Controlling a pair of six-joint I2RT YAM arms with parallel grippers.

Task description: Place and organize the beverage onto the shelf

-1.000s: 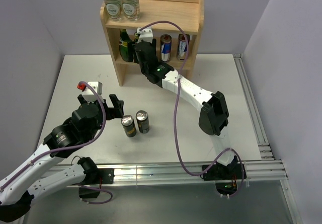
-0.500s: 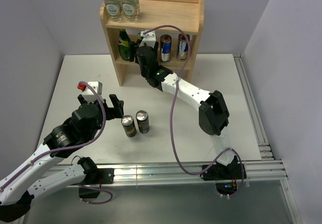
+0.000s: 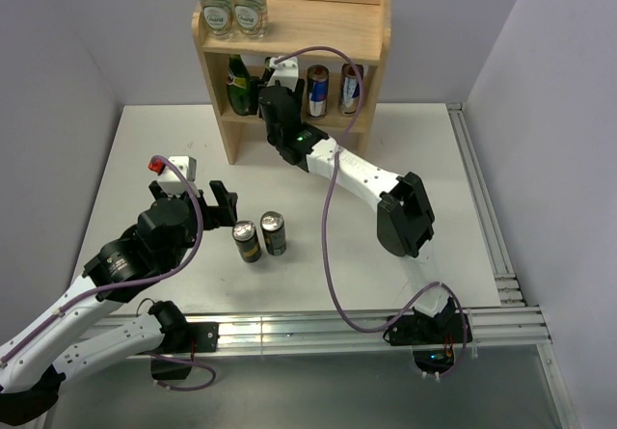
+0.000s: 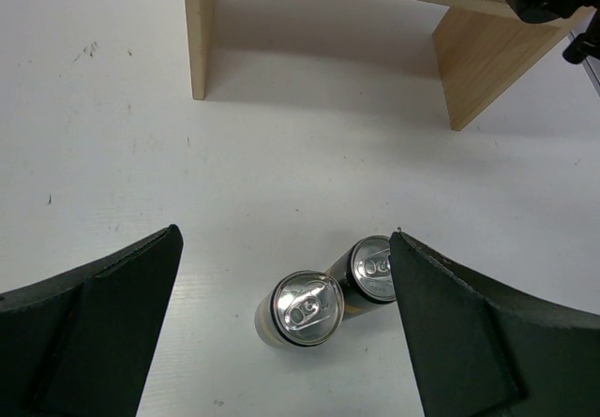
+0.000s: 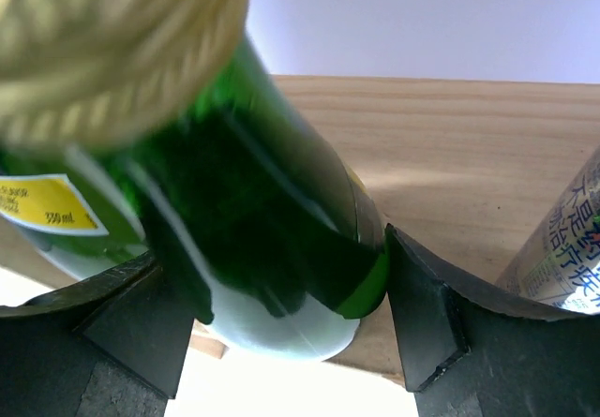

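Note:
The wooden shelf [image 3: 318,26] stands at the back of the table. My right gripper [image 3: 271,90] reaches into its lower tier, shut on a green glass bottle [image 5: 262,201] with a gold cap. The black fingers [image 5: 422,305] press on both sides of the bottle's body above the lower board [image 5: 450,145]. Another green bottle [image 3: 236,82] stands just to its left. Two dark cans [image 3: 247,241] [image 3: 274,233] stand together on the table. My left gripper [image 3: 224,207] hangs open just left of them, and in its wrist view the can tops [image 4: 307,306] [image 4: 375,267] lie between its fingers.
Two clear bottles [image 3: 231,3] stand on the shelf's top board at the left. Two slim blue-and-silver cans [image 3: 317,90] [image 3: 350,87] stand in the lower tier to the right of my right gripper. The shelf's side panels [image 4: 473,52] rest on the white table [image 3: 405,149].
My right arm has pushed the green bottle a little deeper into the lower tier and to the right. The left arm and the two dark cans have not moved.

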